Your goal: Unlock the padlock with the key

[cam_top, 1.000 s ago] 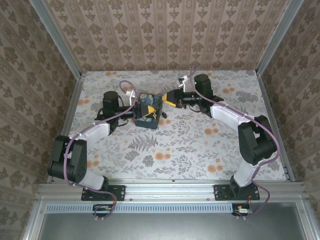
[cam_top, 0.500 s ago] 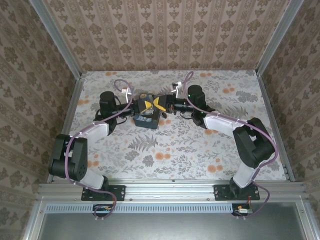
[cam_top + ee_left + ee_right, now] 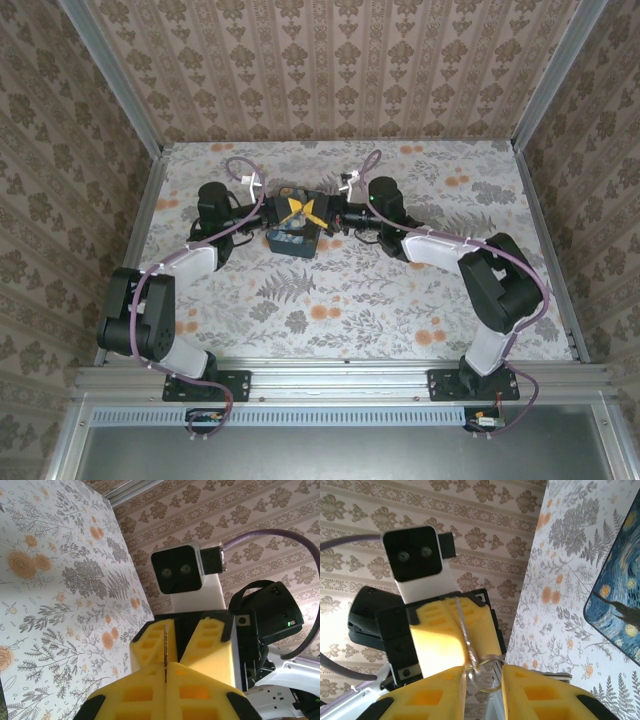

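Key pinched edge-on in clenched left hand, just above blue box on counter. Right hand straddles key ring; grip cannot be told.

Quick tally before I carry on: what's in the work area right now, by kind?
yellow-fingered robot hands: 2 (left hand, right hand)
thin metal key blade: 1
wire key ring: 1
blue starry-painted box: 1
Total: 5
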`<state>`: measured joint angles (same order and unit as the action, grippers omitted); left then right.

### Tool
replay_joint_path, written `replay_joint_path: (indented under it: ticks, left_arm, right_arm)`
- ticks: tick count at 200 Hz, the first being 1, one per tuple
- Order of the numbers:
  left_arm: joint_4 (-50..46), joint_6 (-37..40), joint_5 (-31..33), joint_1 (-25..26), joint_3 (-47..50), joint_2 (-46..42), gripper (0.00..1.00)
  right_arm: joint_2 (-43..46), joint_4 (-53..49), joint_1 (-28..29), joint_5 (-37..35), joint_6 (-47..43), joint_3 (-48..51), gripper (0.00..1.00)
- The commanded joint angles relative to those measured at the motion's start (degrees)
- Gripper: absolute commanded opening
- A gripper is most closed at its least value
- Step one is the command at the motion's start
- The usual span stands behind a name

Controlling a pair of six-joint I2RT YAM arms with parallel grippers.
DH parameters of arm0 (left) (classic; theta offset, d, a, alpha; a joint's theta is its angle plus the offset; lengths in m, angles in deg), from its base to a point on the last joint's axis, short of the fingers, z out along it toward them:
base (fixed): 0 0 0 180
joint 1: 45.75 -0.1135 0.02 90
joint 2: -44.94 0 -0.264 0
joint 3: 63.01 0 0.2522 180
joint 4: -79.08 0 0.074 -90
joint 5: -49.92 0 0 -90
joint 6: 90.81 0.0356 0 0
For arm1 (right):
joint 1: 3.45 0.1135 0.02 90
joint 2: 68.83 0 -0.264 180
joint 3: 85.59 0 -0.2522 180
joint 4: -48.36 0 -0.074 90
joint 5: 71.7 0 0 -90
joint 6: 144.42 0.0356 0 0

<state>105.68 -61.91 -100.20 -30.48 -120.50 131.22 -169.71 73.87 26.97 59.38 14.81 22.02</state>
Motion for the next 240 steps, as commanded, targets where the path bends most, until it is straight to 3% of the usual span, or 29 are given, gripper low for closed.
replay_joint_path:
  ticks: [1,95,187,240]
  left_arm:
    - [3.3,-1.1,-0.2,-0.6,-0.8,0.7,0.0]
    - [4.3,-2.1,-1.5,-0.6,-1.2,1.2,0.0]
    - [6.2,-3.8,-1.8,0.1,-0.7,2.5,0.0]
    - [0.3,-1.1,-1.1,-0.7,-0.5,2.0,0.02]
  right_arm:
    - [-1.4,2.5,0.3,0.2,0.0,-2.0,0.24]
    - [-2.0,7.2,0.2,0.0,1.7,-2.2,0.22]
    - [-1.6,12.3,0.3,2.0,0.8,-1.5,0.02]
    - [2.5,2.1,-1.0,3.7,-6.9,1.6,0.01]
